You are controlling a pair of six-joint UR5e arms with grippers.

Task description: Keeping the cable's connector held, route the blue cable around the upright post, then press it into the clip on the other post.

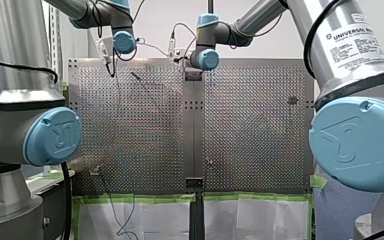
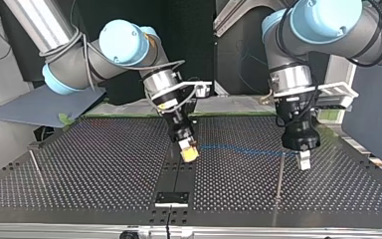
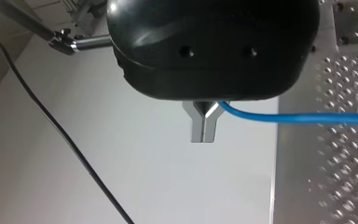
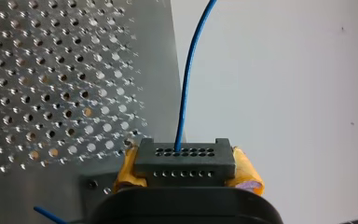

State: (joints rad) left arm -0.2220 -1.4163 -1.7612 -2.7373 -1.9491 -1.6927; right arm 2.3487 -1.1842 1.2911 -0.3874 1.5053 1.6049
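Routing step: right gripper (image 2: 189, 153) jaws pinch connector (image 4: 185, 161); left gripper (image 2: 304, 162) jaws pinch blue cable (image 2: 238, 149) beside upright post (image 2: 280, 181). Next, probably: loop it round.

A perforated metal counter (image 1: 250, 125) is edged along its near side with green tape (image 1: 130, 198), below which white sheeting (image 1: 260, 220) is hung. A pale wall (image 1: 160, 20) is seen beyond. In the top view, a grey-blue board (image 2: 40, 105) is laid beside the counter.
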